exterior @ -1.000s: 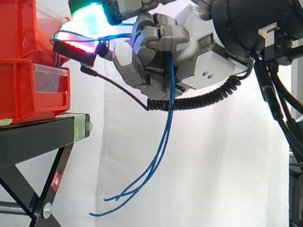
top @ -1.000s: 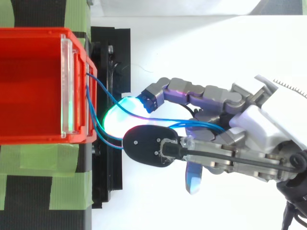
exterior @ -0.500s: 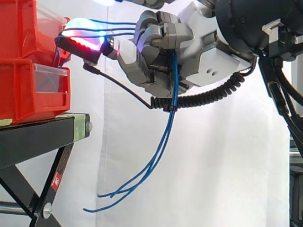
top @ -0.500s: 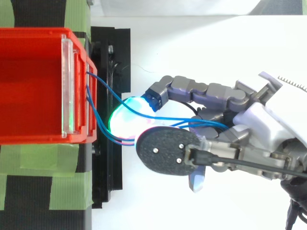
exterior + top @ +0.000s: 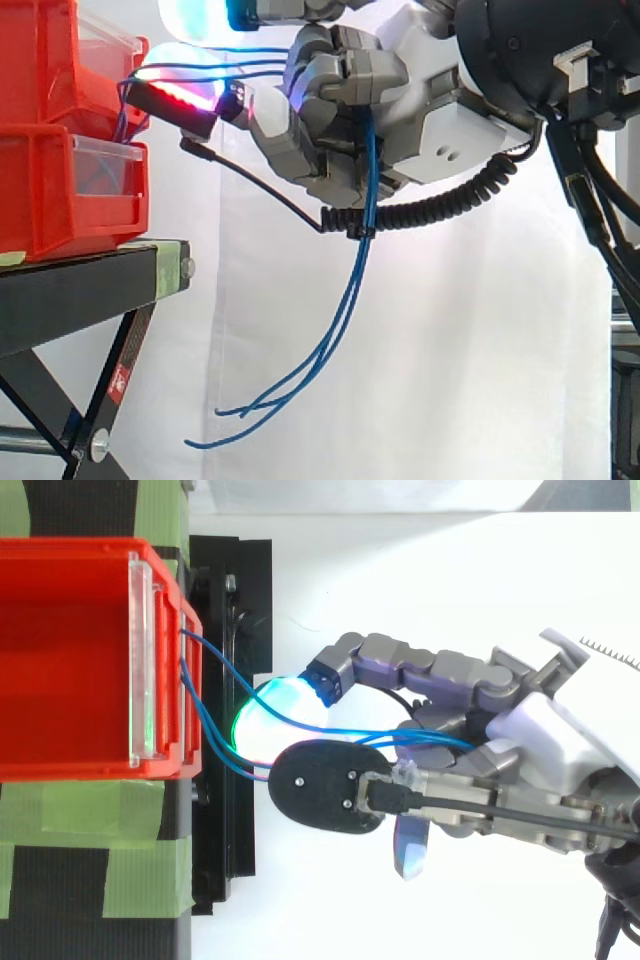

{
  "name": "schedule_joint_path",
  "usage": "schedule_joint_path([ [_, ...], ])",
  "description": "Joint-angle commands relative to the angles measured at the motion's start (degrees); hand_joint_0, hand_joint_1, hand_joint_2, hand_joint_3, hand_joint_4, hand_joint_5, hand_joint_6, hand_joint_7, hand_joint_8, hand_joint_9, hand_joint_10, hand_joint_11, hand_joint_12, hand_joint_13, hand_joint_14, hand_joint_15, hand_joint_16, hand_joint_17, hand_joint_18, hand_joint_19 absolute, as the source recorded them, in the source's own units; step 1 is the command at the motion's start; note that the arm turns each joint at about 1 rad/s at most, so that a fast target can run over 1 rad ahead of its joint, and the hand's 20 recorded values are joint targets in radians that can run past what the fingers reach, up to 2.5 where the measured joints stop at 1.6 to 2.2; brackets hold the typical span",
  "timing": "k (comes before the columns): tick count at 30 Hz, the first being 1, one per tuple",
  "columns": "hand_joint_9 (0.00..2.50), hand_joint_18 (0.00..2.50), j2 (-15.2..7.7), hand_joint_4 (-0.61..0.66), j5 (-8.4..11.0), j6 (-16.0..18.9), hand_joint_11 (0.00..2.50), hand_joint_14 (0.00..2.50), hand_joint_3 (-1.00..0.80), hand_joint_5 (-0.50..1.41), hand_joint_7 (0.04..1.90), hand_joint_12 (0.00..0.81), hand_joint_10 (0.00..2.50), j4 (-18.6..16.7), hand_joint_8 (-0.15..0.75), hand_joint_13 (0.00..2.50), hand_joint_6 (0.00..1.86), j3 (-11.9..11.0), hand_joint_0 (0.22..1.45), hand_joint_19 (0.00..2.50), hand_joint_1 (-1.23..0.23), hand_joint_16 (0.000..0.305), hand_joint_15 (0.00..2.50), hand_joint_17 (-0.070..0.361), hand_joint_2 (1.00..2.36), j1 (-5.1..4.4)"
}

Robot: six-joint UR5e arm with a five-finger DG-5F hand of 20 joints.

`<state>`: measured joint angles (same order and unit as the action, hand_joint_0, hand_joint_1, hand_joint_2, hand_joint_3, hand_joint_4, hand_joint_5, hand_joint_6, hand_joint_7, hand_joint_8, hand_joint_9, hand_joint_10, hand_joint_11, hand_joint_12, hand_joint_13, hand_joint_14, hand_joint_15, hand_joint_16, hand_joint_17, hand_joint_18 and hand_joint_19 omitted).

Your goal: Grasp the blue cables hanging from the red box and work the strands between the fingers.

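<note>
Blue cables (image 5: 349, 290) leave the front of the upper red box (image 5: 40, 60), run level to my hand (image 5: 420, 120), then drop in a loose bundle with free ends near the stand's leg. In the top view the strands (image 5: 213, 685) leave the red box (image 5: 60, 650) and pass between my hand's (image 5: 520, 740) fingers. Curled fingers hold the strands against the palm. One fingertip (image 5: 190, 14) glows cyan above the strands. Another, glowing red (image 5: 180, 95), lies just under them next to the box. The hand is shut on the cables.
A second red bin (image 5: 60, 190) sits under the upper one on the black stand (image 5: 80, 290). Green tape (image 5: 90, 810) marks the stand top. The arm (image 5: 540, 50) fills the upper right, and a white curtain hangs behind.
The hand has stayed at about the same height. The upper fingertip went up out of view and has come back down. The thumb pad shifted a little away from the box, and the hanging ends swung slightly.
</note>
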<state>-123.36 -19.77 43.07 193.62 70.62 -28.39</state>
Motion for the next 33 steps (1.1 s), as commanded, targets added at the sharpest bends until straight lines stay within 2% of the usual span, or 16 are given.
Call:
schedule_joint_path([
  [1, 1.95, 2.5, -0.04, 0.15, -0.1, 0.0, 2.5, 2.5, -0.34, 0.44, 1.25, 0.623, 2.5, 0.0, 0.524, 1.99, 0.01, -0.04, 1.18, 0.58, -0.82, 0.246, 1.61, 0.185, 1.02, 0.0],
  [5, 1.95, 2.5, 0.05, 0.1, -0.1, -0.09, 2.5, 2.5, 0.15, 0.6, 1.32, 0.623, 2.5, 0.0, 0.524, 1.99, 0.02, -0.04, 1.32, 0.58, -0.74, 0.246, 1.61, 0.185, 1.0, 0.0],
  [7, 1.95, 2.5, -0.04, 0.09, -0.1, -0.09, 2.5, 2.5, 0.24, 0.64, 1.3, 0.623, 2.5, 0.0, 0.524, 1.99, 0.02, 0.05, 1.31, 0.58, -0.74, 0.246, 1.61, 0.185, 1.0, 0.0],
  [8, 1.95, 2.5, -0.04, 0.09, -0.1, -0.09, 2.5, 2.5, 0.23, 0.67, 1.28, 0.623, 2.5, 0.0, 0.524, 1.99, 0.02, -0.04, 1.21, 0.58, -0.73, 0.246, 1.61, 0.185, 1.19, 0.0],
  [9, 1.95, 2.5, -0.04, 0.1, -0.1, -0.09, 2.5, 2.5, 0.25, 0.67, 1.28, 0.623, 2.5, 0.0, 0.524, 1.99, 0.02, -0.04, 1.21, 0.58, -0.73, 0.246, 1.61, 0.185, 1.17, 0.0],
  [11, 1.95, 2.5, -0.04, 0.18, -0.1, -0.09, 2.5, 2.5, 0.02, 0.69, 1.19, 0.623, 2.5, 0.0, 0.524, 1.99, 0.02, 0.05, 0.86, 0.58, -0.7, 0.246, 1.61, 0.185, 1.66, 0.0],
  [13, 1.95, 2.5, -0.04, 0.25, -0.1, -0.09, 2.5, 2.5, -0.15, 0.71, 1.14, 0.623, 2.5, 0.0, 0.524, 1.99, 0.02, 0.05, 0.67, 0.58, -0.61, 0.246, 1.61, 0.185, 1.97, 0.0],
  [14, 1.95, 2.5, -0.04, 0.26, -0.1, -0.09, 2.5, 2.5, -0.16, 0.7, 1.11, 0.623, 2.5, 0.0, 0.524, 1.99, 0.02, 0.05, 0.64, 0.58, -0.6, 0.246, 1.61, 0.185, 2.0, 0.0],
  [16, 1.95, 2.5, -0.04, 0.29, -0.1, -0.09, 2.5, 2.5, -0.19, 0.69, 1.09, 0.623, 2.5, 0.0, 0.524, 1.99, 0.02, 0.05, 0.63, 0.58, -0.61, 0.246, 1.61, 0.185, 1.97, 0.0],
  [17, 1.95, 2.5, -0.04, 0.28, -0.1, -0.09, 2.5, 2.5, -0.06, 0.68, 1.09, 0.623, 2.5, 0.0, 0.524, 1.99, 0.02, 0.05, 0.73, 0.58, -0.67, 0.246, 1.61, 0.185, 1.72, 0.0],
  [20, 1.95, 2.5, -0.04, 0.25, -0.01, -0.09, 2.5, 2.5, 0.05, 0.69, 1.09, 0.623, 2.5, 0.0, 0.524, 1.99, 0.02, 0.05, 0.89, 0.58, -0.74, 0.246, 1.61, 0.185, 1.51, 0.0],
  [24, 1.95, 2.5, -0.04, 0.23, -0.1, -0.09, 2.5, 2.5, 0.09, 0.69, 1.14, 0.623, 2.5, 0.0, 0.524, 1.99, 0.02, 0.05, 0.92, 0.58, -0.73, 0.246, 1.61, 0.185, 1.47, 0.0],
  [25, 1.95, 2.5, 0.05, 0.23, -0.1, -0.09, 2.5, 2.5, -0.06, 0.7, 1.16, 0.623, 2.5, 0.0, 0.524, 1.99, 0.02, 0.05, 0.8, 0.58, -0.72, 0.246, 1.61, 0.185, 1.67, 0.0],
  [30, 1.95, 2.5, -0.04, 0.29, -0.01, -0.09, 2.5, 2.5, -0.26, 0.63, 1.27, 0.623, 2.5, 0.0, 0.524, 1.99, 0.02, -0.04, 0.64, 0.58, -0.72, 0.246, 1.61, 0.185, 1.61, 0.0],
  [32, 1.95, 2.5, -0.04, 0.29, -0.01, -0.09, 2.5, 2.5, -0.29, 0.59, 1.28, 0.623, 2.5, 0.0, 0.524, 1.99, 0.01, 0.05, 0.72, 0.58, -0.73, 0.246, 1.61, 0.185, 1.16, 0.09],
  [33, 1.95, 2.5, -0.04, 0.29, -0.01, -0.09, 2.5, 2.5, -0.29, 0.59, 1.29, 0.623, 2.5, 0.0, 0.524, 1.99, 0.01, 0.05, 0.74, 0.58, -0.74, 0.246, 1.61, 0.185, 1.07, 0.0],
])
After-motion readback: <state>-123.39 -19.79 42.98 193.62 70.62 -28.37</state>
